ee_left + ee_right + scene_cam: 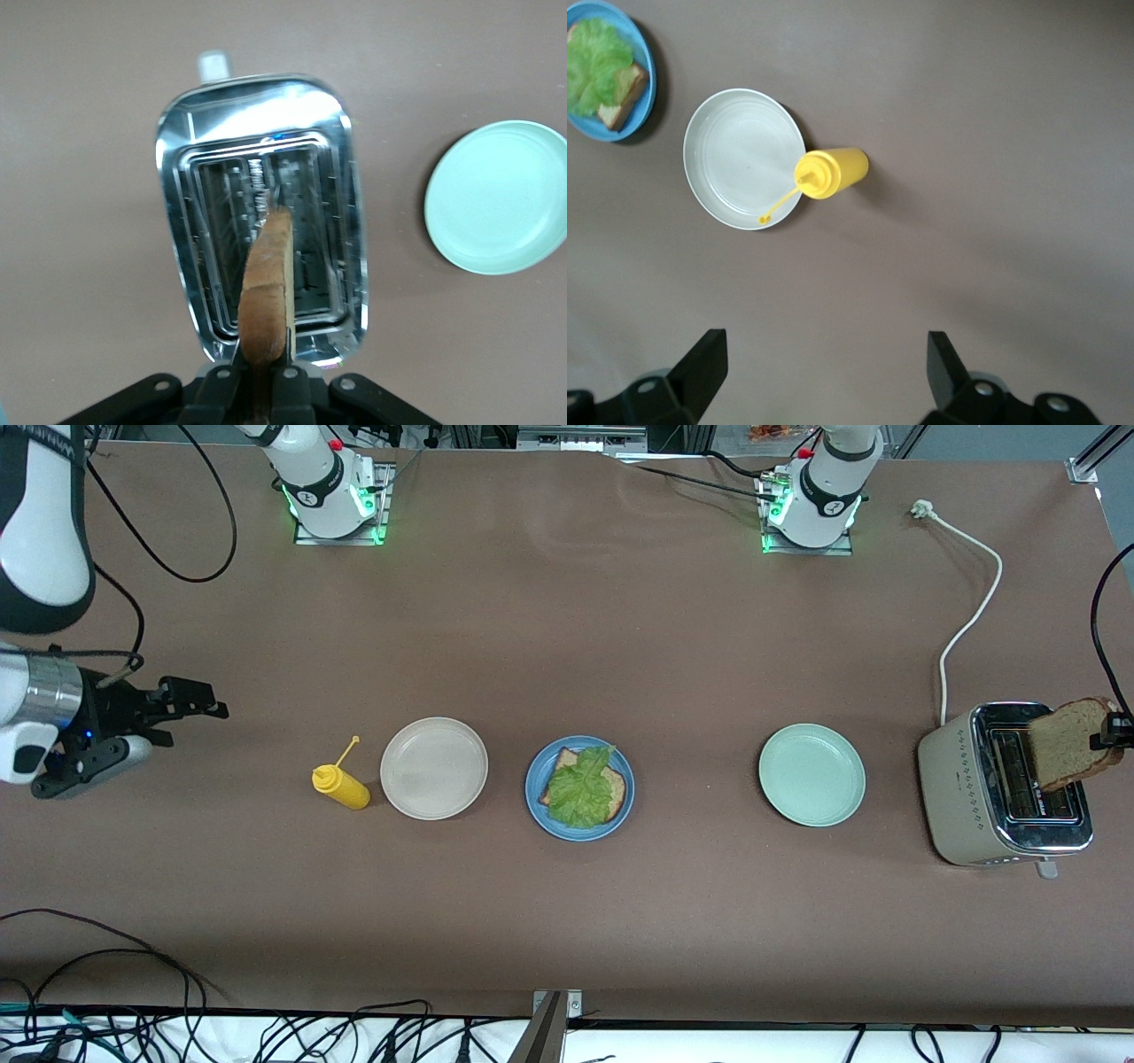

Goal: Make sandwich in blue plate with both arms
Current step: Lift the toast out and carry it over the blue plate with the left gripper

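The blue plate sits mid-table with one brown bread slice on it and a ruffled lettuce leaf on top. My left gripper is shut on a second bread slice, held upright just above the slots of the toaster. In the left wrist view that slice stands edge-on between the jaws of the left gripper, over the toaster. My right gripper hangs open over bare table at the right arm's end; the right wrist view shows nothing between the fingers of the right gripper.
A beige-white plate and a yellow squeeze bottle lie beside the blue plate toward the right arm's end. A mint-green plate lies between the blue plate and the toaster. The toaster's white cord trails toward the far edge of the table.
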